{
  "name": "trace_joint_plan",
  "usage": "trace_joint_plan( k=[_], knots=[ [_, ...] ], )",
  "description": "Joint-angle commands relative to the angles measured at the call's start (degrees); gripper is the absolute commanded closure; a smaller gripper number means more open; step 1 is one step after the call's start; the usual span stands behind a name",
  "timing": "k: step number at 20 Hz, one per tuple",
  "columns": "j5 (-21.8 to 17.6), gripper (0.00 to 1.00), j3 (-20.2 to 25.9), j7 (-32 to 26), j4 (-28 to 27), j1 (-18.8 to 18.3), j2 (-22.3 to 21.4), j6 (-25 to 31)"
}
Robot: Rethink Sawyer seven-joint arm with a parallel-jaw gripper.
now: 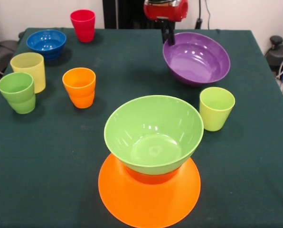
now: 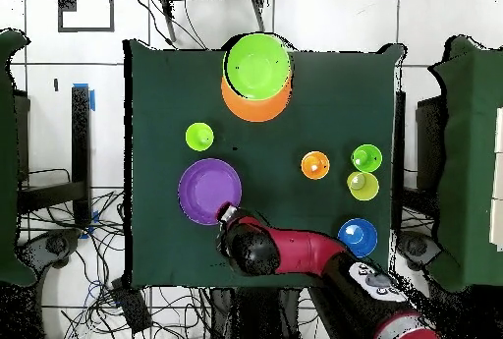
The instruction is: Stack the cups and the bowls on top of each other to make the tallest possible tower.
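The tower stands at the near edge: the very large orange bowl (image 1: 148, 202) upside down, a small red-orange bowl (image 1: 151, 176) on it, and the green bowl (image 1: 153, 133) upright on top. My gripper (image 1: 167, 37) is at the far side, shut on the far-left rim of the purple bowl (image 1: 197, 59), which is tilted. From overhead the gripper (image 2: 228, 213) meets the purple bowl (image 2: 208, 191) at its rim. The lime green cup (image 1: 216, 108) stands right of the tower. The orange cup (image 1: 79, 87), green cup (image 1: 18, 91), pale yellow cup (image 1: 29, 70), blue bowl (image 1: 46, 42) and red cup (image 1: 83, 25) stand left.
The dark green table (image 1: 132, 71) has bare cloth between the orange cup and the purple bowl. Overhead, the arm (image 2: 305, 252) reaches across the table's base-side edge near the blue bowl (image 2: 358, 237) and hides the red cup.
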Motion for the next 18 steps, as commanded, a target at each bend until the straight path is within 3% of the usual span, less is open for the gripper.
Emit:
trace_joint_plan(
  k=[1,18],
  knots=[
    [4.64,1.0,6.99,0.27,-4.12,-1.11,-5.73,13.61],
    [7.42,1.0,11.36,-2.41,-8.29,-3.28,-12.3,25.73]
  ],
)
